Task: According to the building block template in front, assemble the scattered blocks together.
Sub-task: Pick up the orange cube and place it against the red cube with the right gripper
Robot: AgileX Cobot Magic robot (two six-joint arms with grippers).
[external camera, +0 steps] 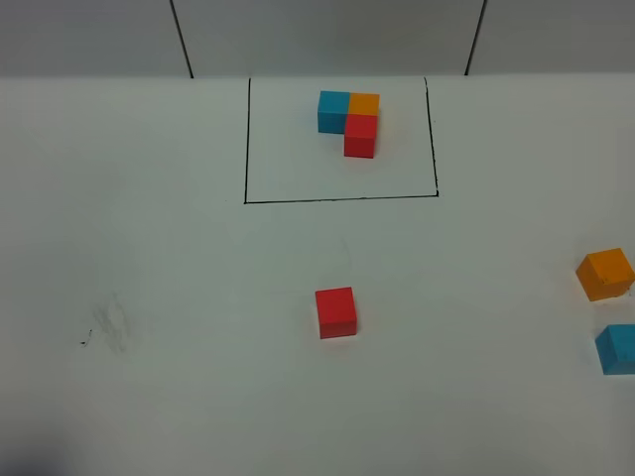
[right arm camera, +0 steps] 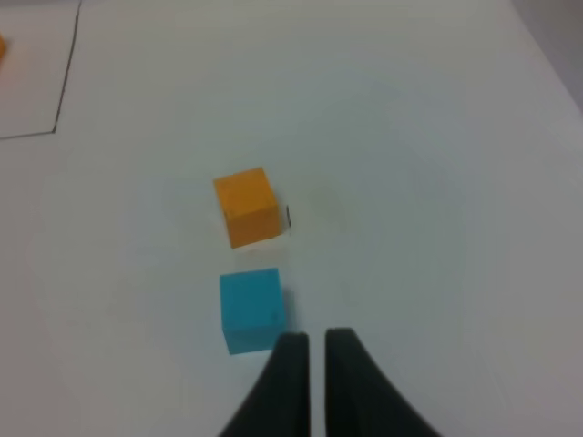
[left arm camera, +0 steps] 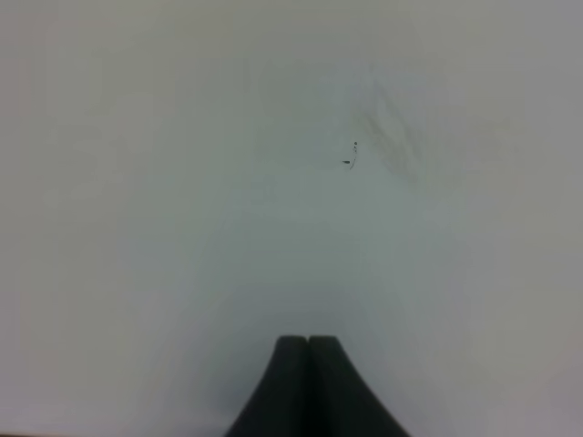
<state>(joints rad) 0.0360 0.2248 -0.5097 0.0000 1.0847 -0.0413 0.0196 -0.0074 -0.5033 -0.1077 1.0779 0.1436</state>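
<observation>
White and matte, the table (external camera: 149,397) is bare apart from a few small blocks and a faint grey smudge (external camera: 109,327) well to the left of the red block (external camera: 336,312), which sits alone near the middle. The left gripper (left arm camera: 308,341) hangs over empty table on that smudge side of the red block, its dark jaws pressed together and holding nothing. Well to the right of the red block and slightly nearer lies the blue block (external camera: 617,348), cut by the edge of the high view. The right gripper (right arm camera: 310,337) is out there too, its jaws all but closed with only a thin slit between them, gripping nothing. Just beyond, also well right of the red block, the orange block (external camera: 606,274) sits turned a little askew. All three are plain, sharp-edged cubes of equal size with flat, dull faces, probably light and easy to pinch. Farther back from the red block, a thin black rectangle (external camera: 337,198) is drawn on the table, and inside it stands the template (external camera: 349,119): blue and orange side by side, red joined on the near side of orange, an L. Beyond it a pale wall (external camera: 327,40) shows two dark seams. By my reading nothing is assembled yet: no loose block touches another, so all the gathering and joining remains.
</observation>
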